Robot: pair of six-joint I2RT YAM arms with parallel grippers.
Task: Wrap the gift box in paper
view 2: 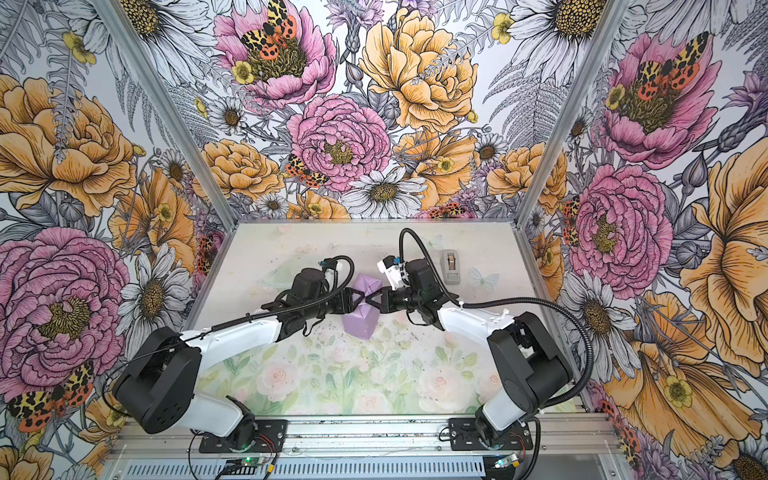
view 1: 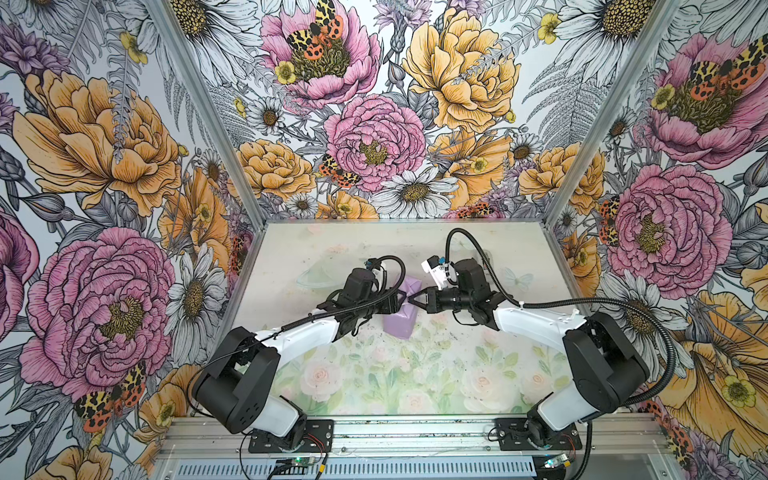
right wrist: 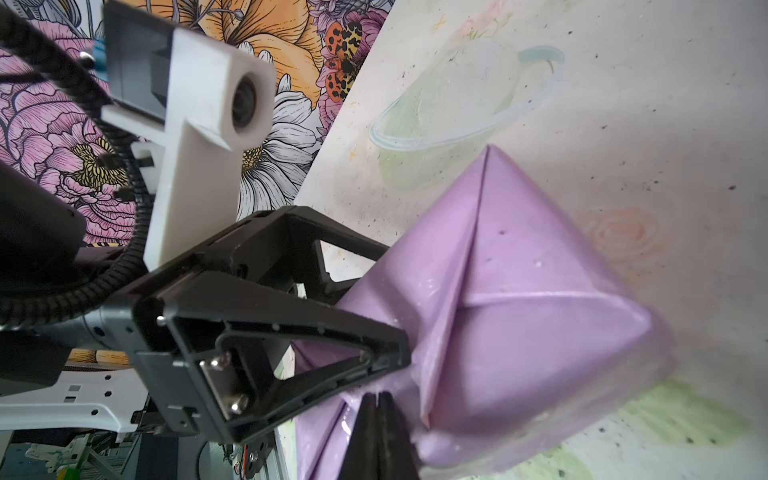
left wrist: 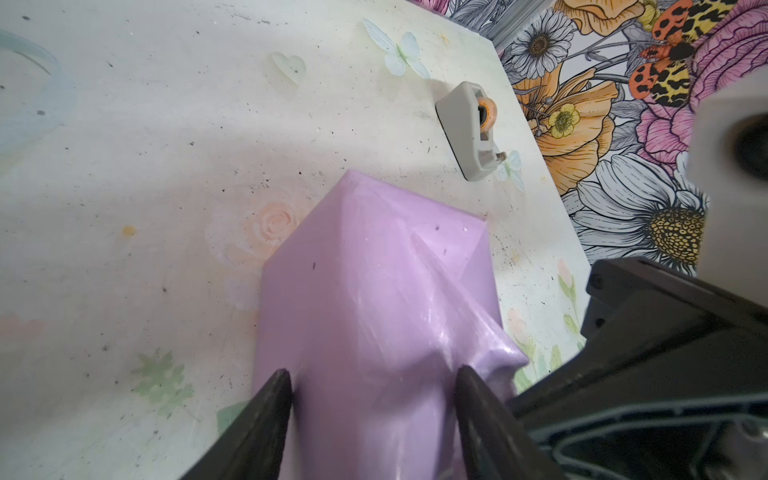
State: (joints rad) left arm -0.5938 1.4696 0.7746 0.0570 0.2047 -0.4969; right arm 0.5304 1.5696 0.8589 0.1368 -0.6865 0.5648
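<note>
— In a top view, where's the parcel?
— Mid-surface (view 1: 374,374). The lilac paper (view 1: 399,326) is wrapped round the gift box, which is hidden. The left claw (view 1: 400,300) and right claw (view 1: 412,300) meet nearly tip to tip at its top.
— And the left wrist view?
— The left claw (left wrist: 376,392) clamps the paper (left wrist: 353,270) between its fingers. The paper is glossy, creased and folded to a point. A grey tape dispenser (left wrist: 467,129) lies well apart.
— Right wrist view?
— The right claw (right wrist: 378,401) is closed tight, tips against a fold. Whether it pinches paper (right wrist: 519,332), I can't tell.
</note>
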